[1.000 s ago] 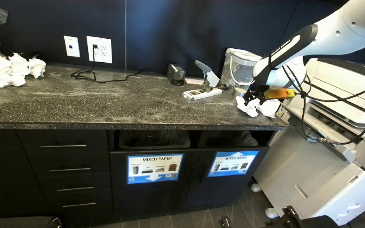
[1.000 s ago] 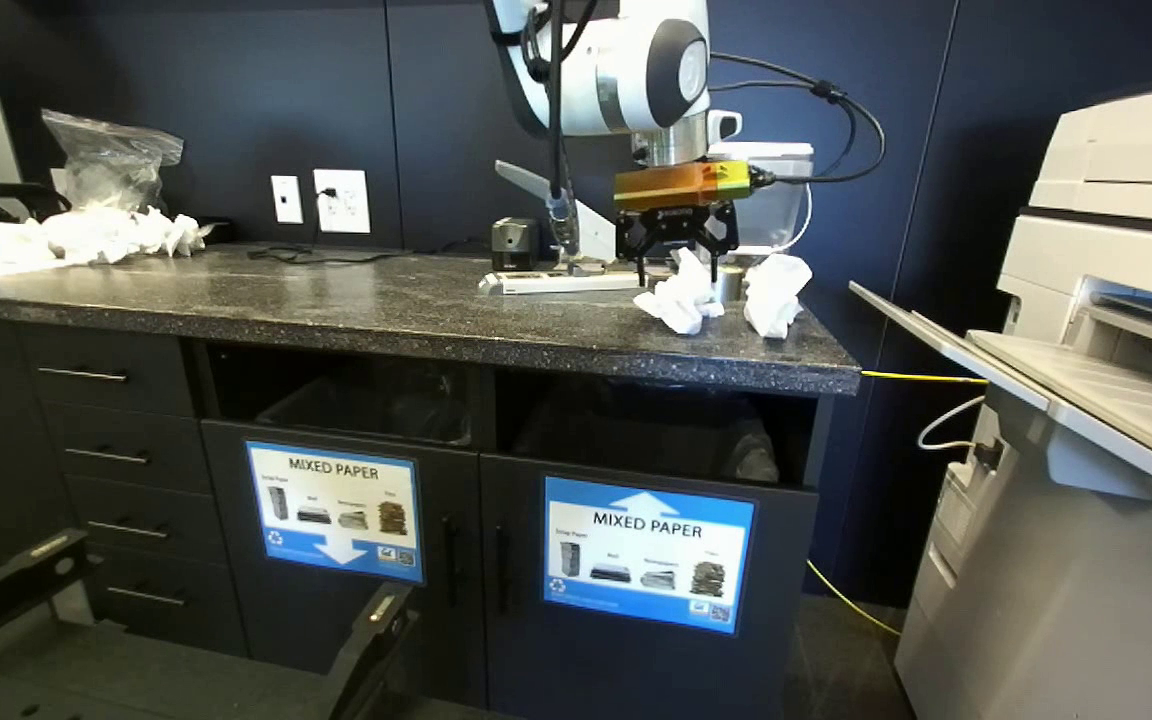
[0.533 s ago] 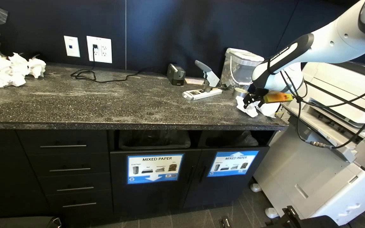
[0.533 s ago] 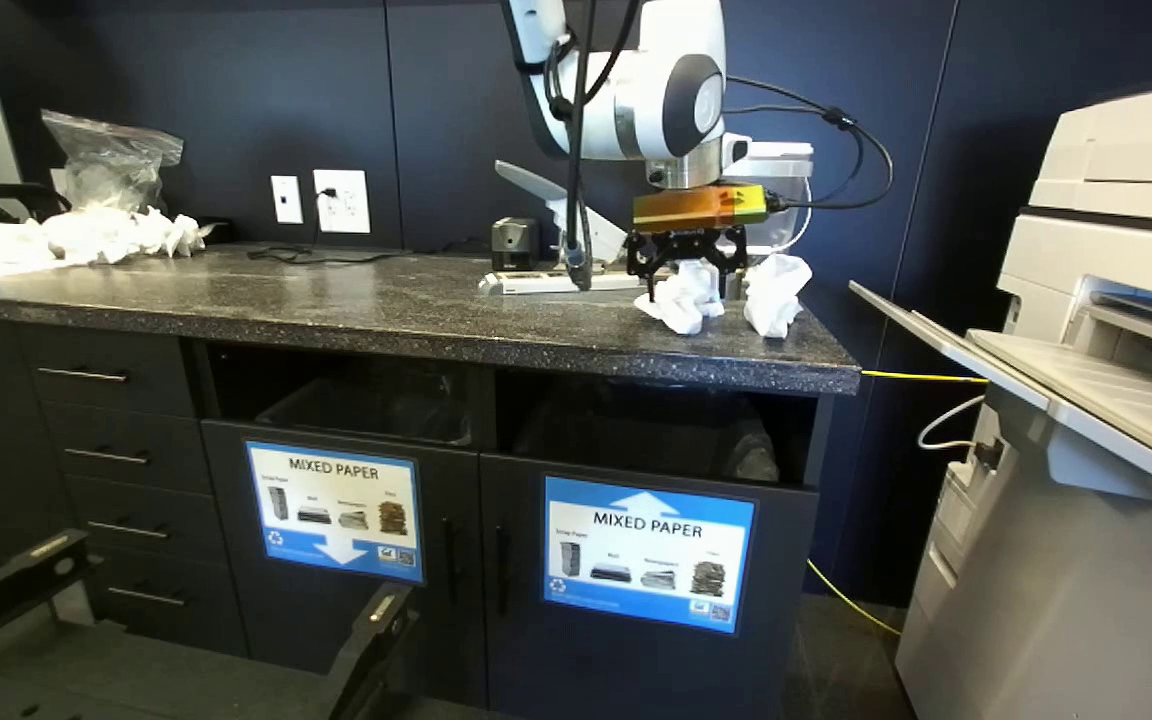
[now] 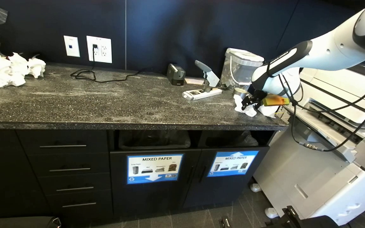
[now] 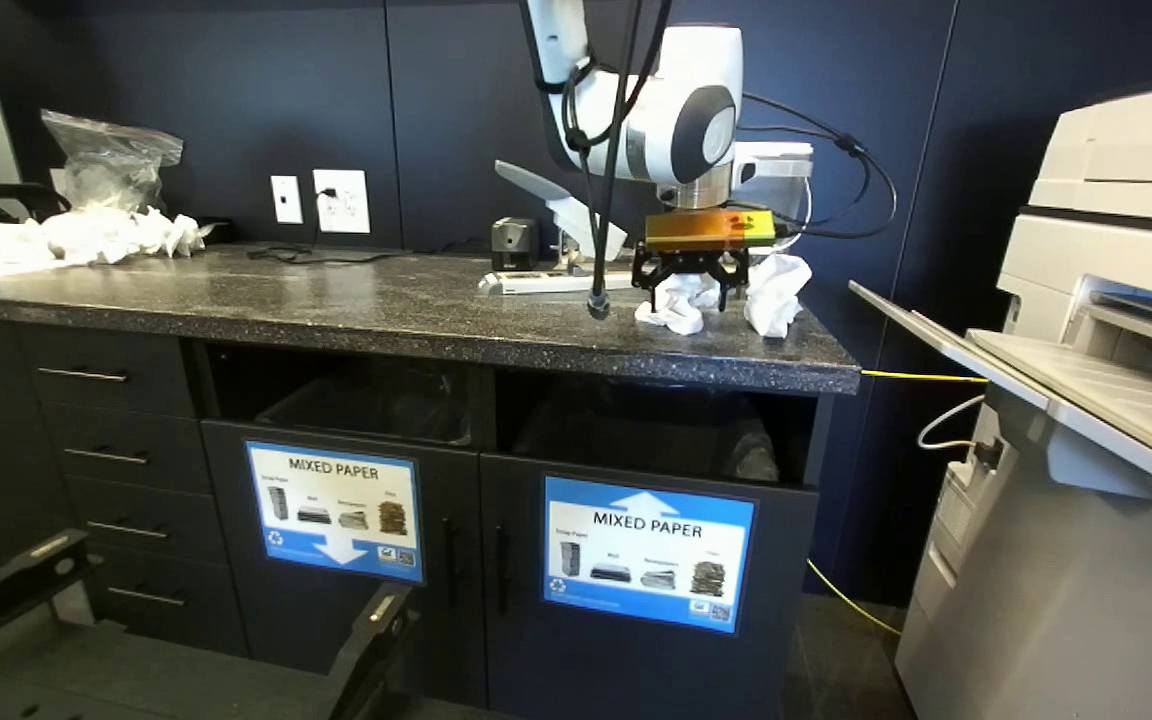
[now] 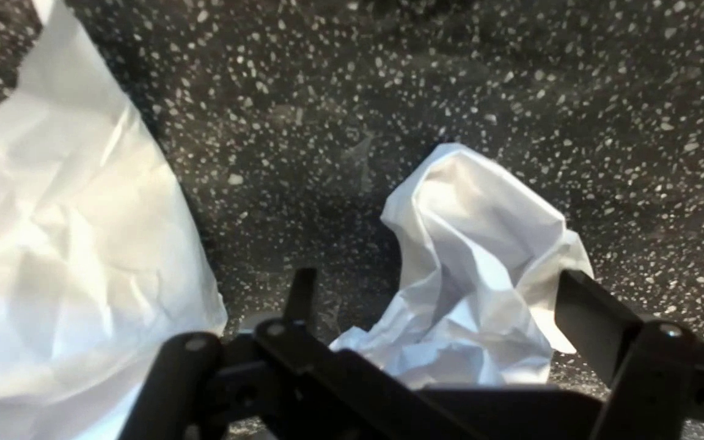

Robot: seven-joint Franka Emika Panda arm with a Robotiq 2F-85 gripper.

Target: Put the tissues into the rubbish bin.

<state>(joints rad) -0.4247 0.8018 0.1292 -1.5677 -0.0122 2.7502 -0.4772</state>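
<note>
Hangs at one crumpled tissue (image 7: pixel 473 275) on the counter (image 5: pixel 116 104) — with pincer (image 6: pixel 687 304) spread wide — near another tissue (image 7: pixel 83 256), above the bin (image 6: pixel 626 435).

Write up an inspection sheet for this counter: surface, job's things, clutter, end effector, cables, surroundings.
Surface: dark speckled countertop, pale streaks.
Job's things: two crumpled paper wads at one end, heaped paper wads at the other; rubbish bin below, arrow-up MIXED PAPER sign.
Clutter: stapler, pencil sharpener, lidded tub, plastic bag.
End effector: open, one wad between its jaws; contact unclear.
Cables: black cord plugged into wall outlet; robot cable hanging; yellow cable past counter's end.
Surroundings: office printer alongside, dark panelled wall behind.
</note>
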